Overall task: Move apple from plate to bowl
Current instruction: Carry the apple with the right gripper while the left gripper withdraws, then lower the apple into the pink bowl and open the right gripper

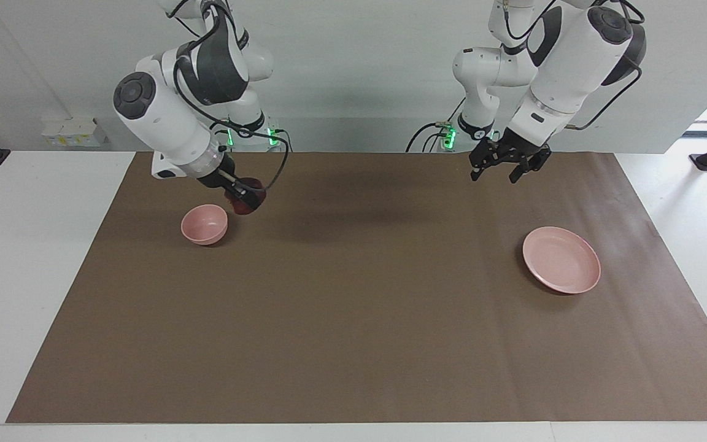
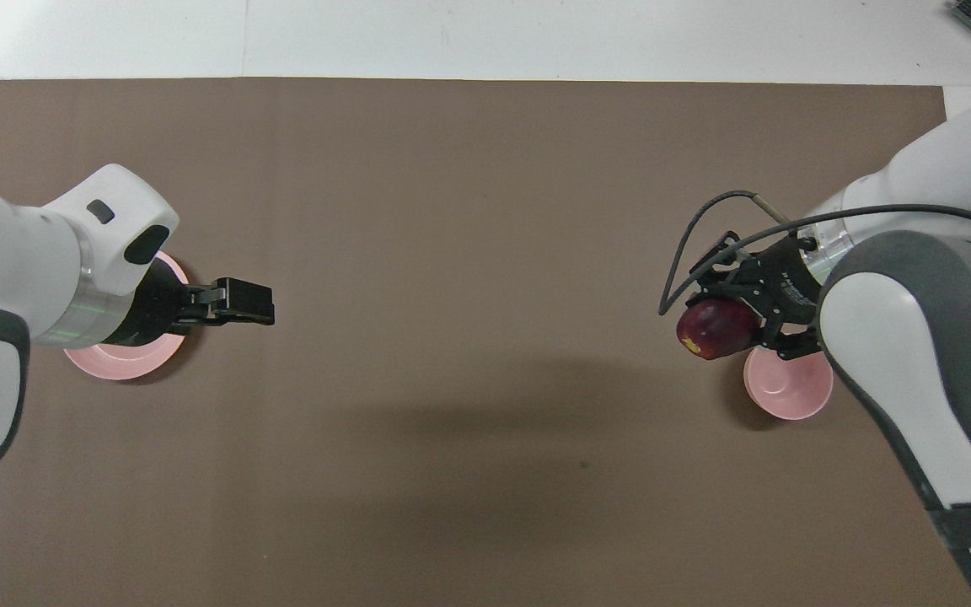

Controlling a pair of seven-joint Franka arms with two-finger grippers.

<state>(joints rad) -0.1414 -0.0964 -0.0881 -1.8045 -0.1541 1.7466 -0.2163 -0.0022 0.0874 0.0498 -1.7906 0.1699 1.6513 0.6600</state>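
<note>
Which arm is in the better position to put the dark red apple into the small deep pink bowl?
The right arm. Its right gripper is shut on the dark red apple, up in the air beside the small deep pink bowl. The left gripper is open, holds nothing and hangs near the flat pink plate.
</note>
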